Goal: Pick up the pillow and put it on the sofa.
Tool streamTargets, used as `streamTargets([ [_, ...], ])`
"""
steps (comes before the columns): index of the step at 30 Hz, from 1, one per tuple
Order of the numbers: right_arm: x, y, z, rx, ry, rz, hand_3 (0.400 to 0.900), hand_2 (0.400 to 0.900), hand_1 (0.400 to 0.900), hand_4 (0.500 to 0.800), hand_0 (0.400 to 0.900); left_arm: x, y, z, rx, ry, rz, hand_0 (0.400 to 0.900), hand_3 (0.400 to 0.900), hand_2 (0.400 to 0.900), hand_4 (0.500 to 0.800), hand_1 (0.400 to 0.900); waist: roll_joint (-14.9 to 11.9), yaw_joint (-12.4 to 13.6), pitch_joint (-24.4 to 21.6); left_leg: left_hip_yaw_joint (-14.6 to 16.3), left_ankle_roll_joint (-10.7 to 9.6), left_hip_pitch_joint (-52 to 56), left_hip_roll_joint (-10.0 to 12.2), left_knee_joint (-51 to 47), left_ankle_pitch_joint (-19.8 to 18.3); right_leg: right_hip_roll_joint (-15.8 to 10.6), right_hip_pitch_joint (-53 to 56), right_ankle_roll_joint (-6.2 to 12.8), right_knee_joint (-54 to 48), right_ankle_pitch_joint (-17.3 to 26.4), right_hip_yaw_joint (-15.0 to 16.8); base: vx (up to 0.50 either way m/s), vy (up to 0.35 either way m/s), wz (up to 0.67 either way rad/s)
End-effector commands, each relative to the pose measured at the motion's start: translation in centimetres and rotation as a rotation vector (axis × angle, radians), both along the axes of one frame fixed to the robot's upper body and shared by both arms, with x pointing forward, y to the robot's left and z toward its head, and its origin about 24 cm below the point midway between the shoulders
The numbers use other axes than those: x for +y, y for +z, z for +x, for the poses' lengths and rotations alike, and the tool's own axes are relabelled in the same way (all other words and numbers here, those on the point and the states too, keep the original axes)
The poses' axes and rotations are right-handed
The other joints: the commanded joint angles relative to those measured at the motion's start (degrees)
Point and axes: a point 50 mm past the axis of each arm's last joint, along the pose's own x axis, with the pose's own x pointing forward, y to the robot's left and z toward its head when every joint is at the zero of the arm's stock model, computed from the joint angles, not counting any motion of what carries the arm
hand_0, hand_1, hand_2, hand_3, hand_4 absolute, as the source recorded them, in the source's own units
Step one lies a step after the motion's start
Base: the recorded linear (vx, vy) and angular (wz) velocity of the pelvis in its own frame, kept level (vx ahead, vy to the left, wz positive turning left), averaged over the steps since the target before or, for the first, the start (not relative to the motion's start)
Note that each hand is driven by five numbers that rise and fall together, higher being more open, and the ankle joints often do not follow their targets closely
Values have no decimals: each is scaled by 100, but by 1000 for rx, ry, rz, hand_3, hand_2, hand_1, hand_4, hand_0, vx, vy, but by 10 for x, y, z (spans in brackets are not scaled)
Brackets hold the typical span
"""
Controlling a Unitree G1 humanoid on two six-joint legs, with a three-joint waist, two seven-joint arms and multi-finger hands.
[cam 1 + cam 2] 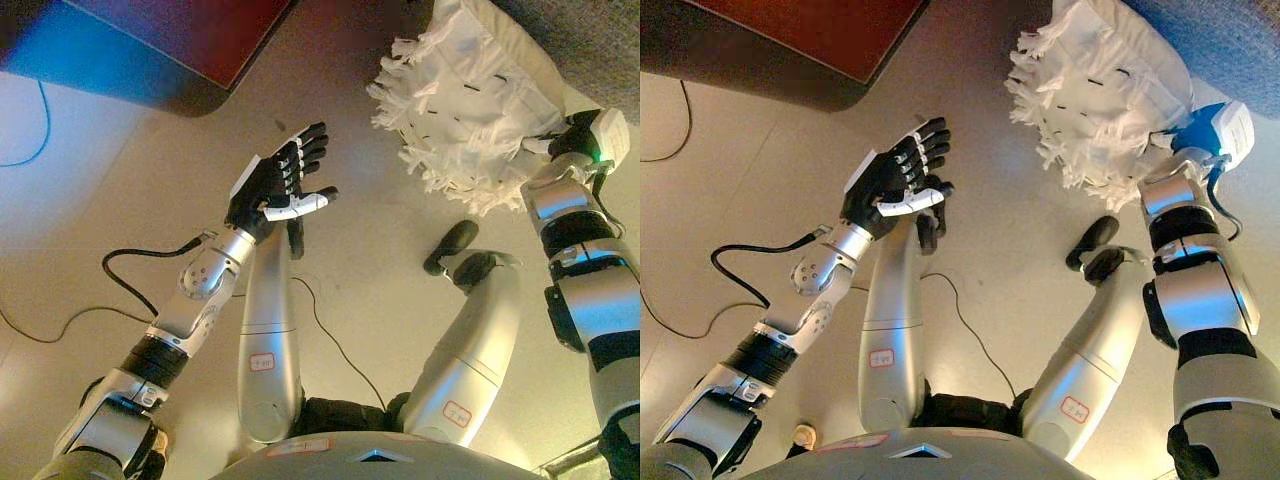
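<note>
The white pillow (465,100) with a fringed edge sits at the upper right, against the grey sofa (590,30); its fringe hangs out over the floor. My right hand (572,135) is at the pillow's right edge, touching it, with its fingers hidden behind the cloth. My left hand (280,185) hovers above the floor well to the left of the pillow. It is open, fingers straight and pointing right and slightly up the view, holding nothing.
A dark red surface (190,35) with a dark rim fills the upper left. Pale floor (380,250) lies between it and the sofa. A thin dark cord (20,160) trails at the far left.
</note>
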Motion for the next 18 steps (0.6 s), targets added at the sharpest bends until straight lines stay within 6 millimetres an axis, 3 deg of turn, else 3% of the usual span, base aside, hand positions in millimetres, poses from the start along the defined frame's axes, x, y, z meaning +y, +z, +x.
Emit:
streamTargets([
  [1,24,14,11,-129,92,52,400,400,400,500,400,-21,37,-5,-133,-64,-185,900,900,900,800,900,221,147,6,-228,-73,893,521,-502,-345,-149,323,423,-600,678,354,0,0,0],
  [6,34,6,7,-213,133,55,400,400,400,500,400,-15,29,-3,-72,18,-254,900,900,900,800,900,69,139,6,5,-131,1969,534,-1605,6,-123,1501,454,-1619,904,-136,-9,1,1],
  [7,37,3,4,-231,139,58,400,400,400,500,400,-12,27,-3,-60,41,-261,900,900,900,800,900,21,124,6,31,-85,2124,489,-1880,246,-125,1690,402,-1925,1123,-246,-25,-12,5],
  [9,43,-9,-5,-262,152,50,400,400,400,500,400,-6,21,-4,-27,93,-273,900,900,900,800,900,-77,116,6,53,-71,2624,485,-2304,365,-134,2191,433,-2341,1246,-386,49,-40,6],
  [13,57,-33,-37,-323,201,-12,400,400,400,500,400,11,1,-9,88,213,-288,900,900,900,800,900,-377,30,-249,254,-36,3917,455,-3332,593,-30,3518,510,-3454,1529,-808,152,-33,2],
  [18,56,-51,-82,-388,270,-94,400,400,400,500,400,28,-25,-25,172,317,-260,900,900,900,800,900,-604,-120,-730,602,-25,5229,387,-4466,859,297,4904,586,-4662,1829,-1187,108,44,-8],
])
